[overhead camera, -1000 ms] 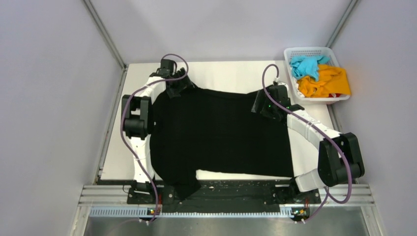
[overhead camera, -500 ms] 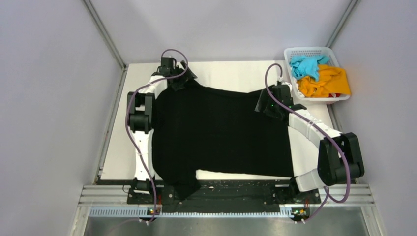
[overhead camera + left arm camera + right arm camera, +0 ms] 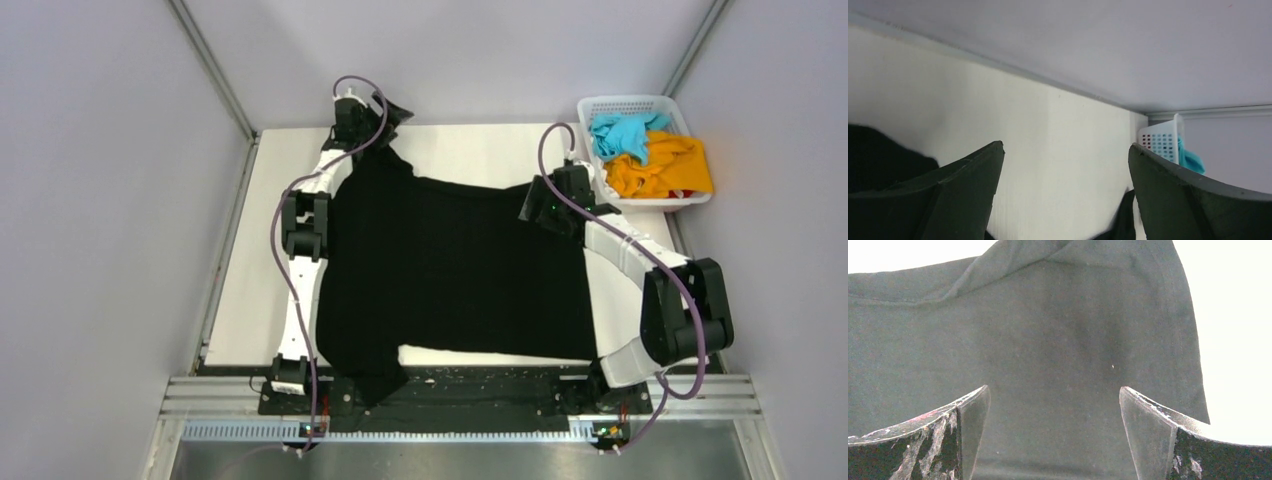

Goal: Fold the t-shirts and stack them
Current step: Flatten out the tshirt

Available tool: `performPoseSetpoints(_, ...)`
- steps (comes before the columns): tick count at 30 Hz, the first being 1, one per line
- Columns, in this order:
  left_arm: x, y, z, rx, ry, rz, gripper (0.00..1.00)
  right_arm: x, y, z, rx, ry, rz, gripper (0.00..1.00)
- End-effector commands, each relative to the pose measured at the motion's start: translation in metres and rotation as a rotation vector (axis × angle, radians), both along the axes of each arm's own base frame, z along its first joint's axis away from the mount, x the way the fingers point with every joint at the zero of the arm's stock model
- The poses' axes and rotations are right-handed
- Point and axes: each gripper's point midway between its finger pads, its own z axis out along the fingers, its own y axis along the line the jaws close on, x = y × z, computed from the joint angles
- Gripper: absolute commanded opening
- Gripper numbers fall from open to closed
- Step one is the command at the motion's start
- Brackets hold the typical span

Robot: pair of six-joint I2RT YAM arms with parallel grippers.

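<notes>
Tabletop [image 3: 250,300] white, grey walls [image 3: 100,250], black t-shirt [image 3: 450,270] spread across

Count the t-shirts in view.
3: large black fabric t-shirt spread on table; turquoise-blue t-shirt and orange-yellow t-shirt in white plastic lattice basket. Others may hide underneath.

The left arm [image 3: 297,320] and right arm [image 3: 622,250] are built of white links joined by bulky black joints, each trailed by a looping purple cable [image 3: 277,240]. The left end effector [image 3: 1066,146] has plain dark wedge-shaped fingers. Those of the right end effector [image 3: 1053,388] are scuffed whitish, perhaps smeared red.
</notes>
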Motion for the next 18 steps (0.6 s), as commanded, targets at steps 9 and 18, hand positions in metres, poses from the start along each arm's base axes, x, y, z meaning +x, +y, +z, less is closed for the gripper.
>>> performPoseSetpoints(9,0.011,0.013,0.136,0.108,-0.361,0.052,0.99,0.042,0.02,0.021,0.03,-0.077,0.107,0.99)
performPoseSetpoints(18,-0.053,0.048,0.091,0.264,-0.122,0.148,0.99,0.05,0.032,0.023,0.005,-0.081,0.161,0.99)
